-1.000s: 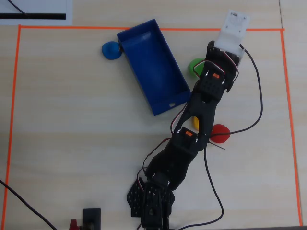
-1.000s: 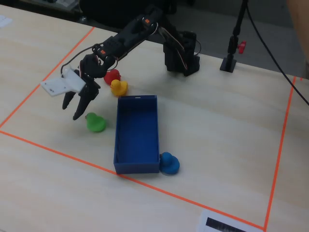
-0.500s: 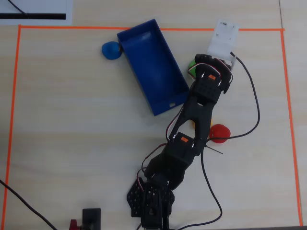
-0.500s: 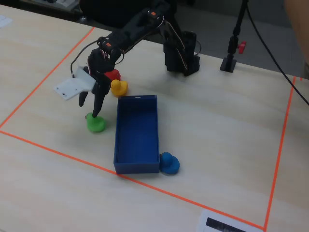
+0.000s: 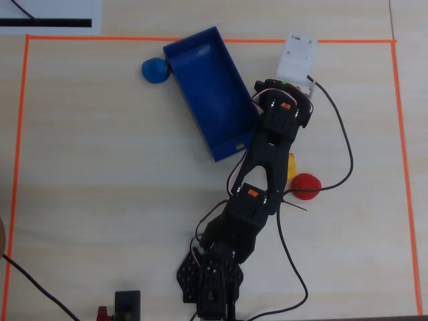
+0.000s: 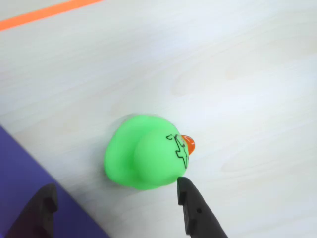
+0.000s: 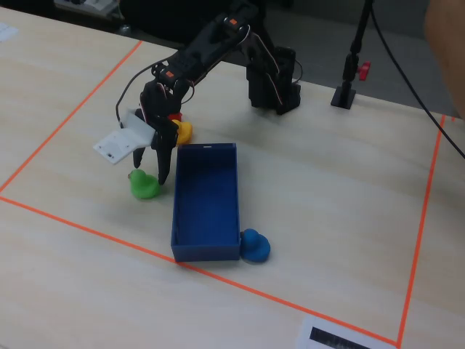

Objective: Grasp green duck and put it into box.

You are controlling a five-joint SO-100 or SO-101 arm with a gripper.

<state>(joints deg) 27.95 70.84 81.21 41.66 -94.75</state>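
The green duck (image 6: 146, 158) lies on the pale table with its orange beak pointing right in the wrist view. My gripper (image 6: 116, 201) is open just short of it; the right fingertip (image 6: 190, 198) is beside the duck's beak side, and the left fingertip (image 6: 44, 206) hangs between the duck and the box (image 6: 20, 188). In the fixed view the gripper (image 7: 154, 173) points down at the duck (image 7: 144, 185), just left of the long dark blue box (image 7: 207, 193). In the overhead view the box (image 5: 210, 87) is empty and the wrist hides the duck.
A blue duck (image 5: 155, 69) touches the box's long side near a corner, also seen in the fixed view (image 7: 254, 246). A yellow duck (image 5: 291, 167) and a red rounded thing (image 5: 306, 186) lie beside the arm. Orange tape (image 6: 44, 15) marks the work area's border.
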